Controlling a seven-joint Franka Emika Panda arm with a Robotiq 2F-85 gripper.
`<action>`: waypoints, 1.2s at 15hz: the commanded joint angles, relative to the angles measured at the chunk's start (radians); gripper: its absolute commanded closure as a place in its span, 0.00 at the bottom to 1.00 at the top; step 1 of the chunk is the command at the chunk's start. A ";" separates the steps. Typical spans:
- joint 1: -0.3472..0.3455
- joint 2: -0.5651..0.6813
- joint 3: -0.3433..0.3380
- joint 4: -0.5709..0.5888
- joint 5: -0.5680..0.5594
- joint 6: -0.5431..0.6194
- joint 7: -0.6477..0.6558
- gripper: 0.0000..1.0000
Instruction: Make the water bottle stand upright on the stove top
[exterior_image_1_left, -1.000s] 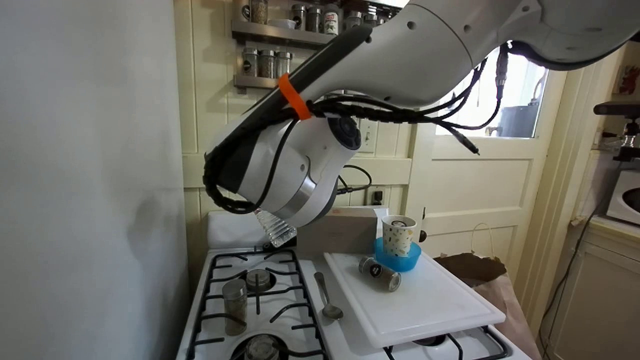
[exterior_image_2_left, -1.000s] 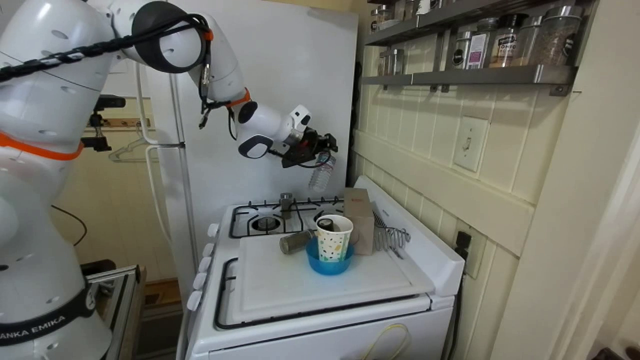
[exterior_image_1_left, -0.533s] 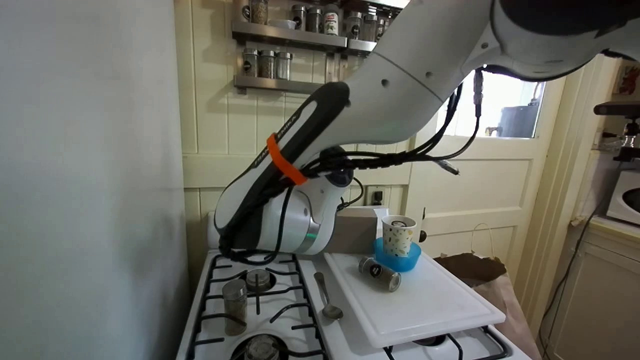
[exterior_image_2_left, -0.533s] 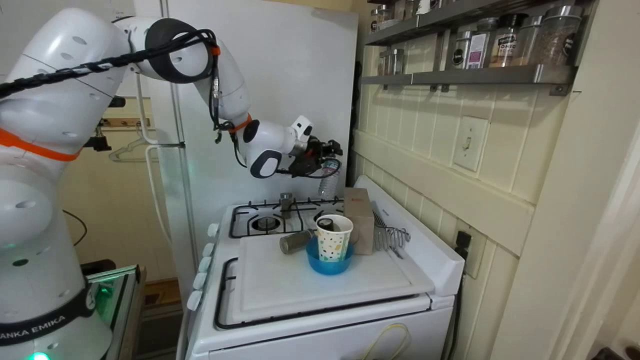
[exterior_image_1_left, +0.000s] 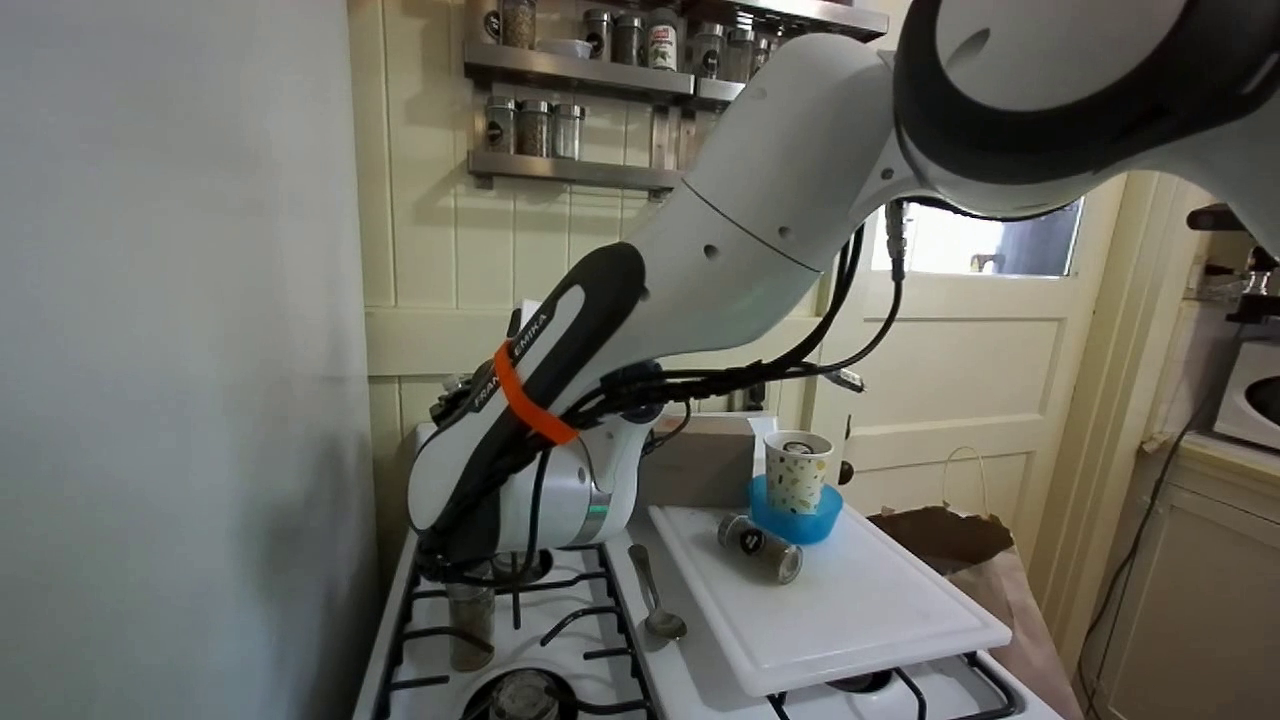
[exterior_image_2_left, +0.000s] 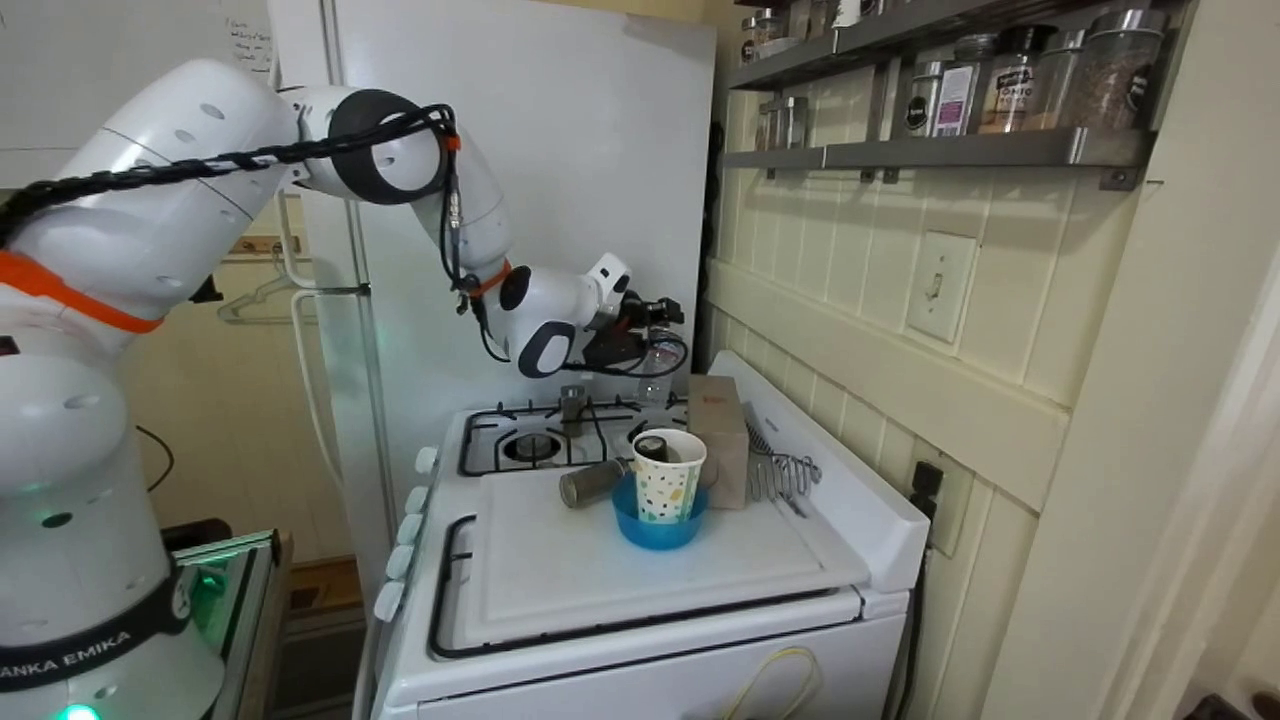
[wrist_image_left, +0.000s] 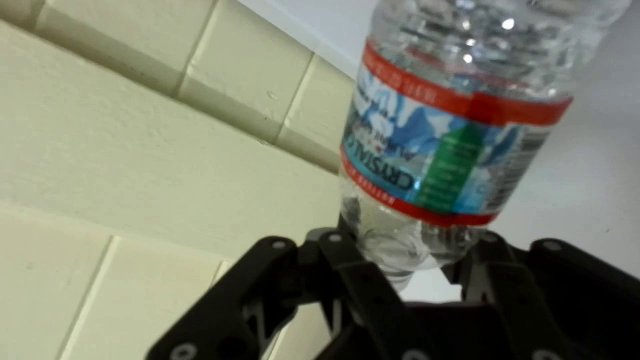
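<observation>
The clear water bottle (exterior_image_2_left: 657, 375), with a red, blue and green label, hangs from my gripper (exterior_image_2_left: 655, 318) in an exterior view. It is close to upright, base down, over the back of the stove top (exterior_image_2_left: 490, 445). The base shows just at the rear grate; I cannot tell if it touches. In the wrist view the gripper (wrist_image_left: 411, 245) is shut on the bottle (wrist_image_left: 440, 155) below its label, neck end toward the palm. In an exterior view the arm hides the bottle above the stove top (exterior_image_1_left: 590, 680).
A spice jar (exterior_image_1_left: 470, 630) stands on the grate under the arm. A cardboard box (exterior_image_2_left: 717, 440) stands beside the bottle. A patterned cup (exterior_image_2_left: 668, 480) in a blue bowl (exterior_image_2_left: 655, 532) and a lying jar (exterior_image_2_left: 592, 484) are on the cutting board (exterior_image_2_left: 560, 580). A spoon (exterior_image_1_left: 655, 600) lies nearby.
The arm has lowered toward the back of the stove with the bottle in the gripper. The bottle has gone from tilted to nearly upright and is now hidden in an exterior view.
</observation>
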 joint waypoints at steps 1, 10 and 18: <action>0.050 0.022 -0.068 0.010 0.008 0.043 0.025 0.87; 0.115 0.102 -0.134 0.098 0.021 0.049 0.008 0.87; 0.104 0.082 -0.124 0.097 0.002 0.051 0.024 0.62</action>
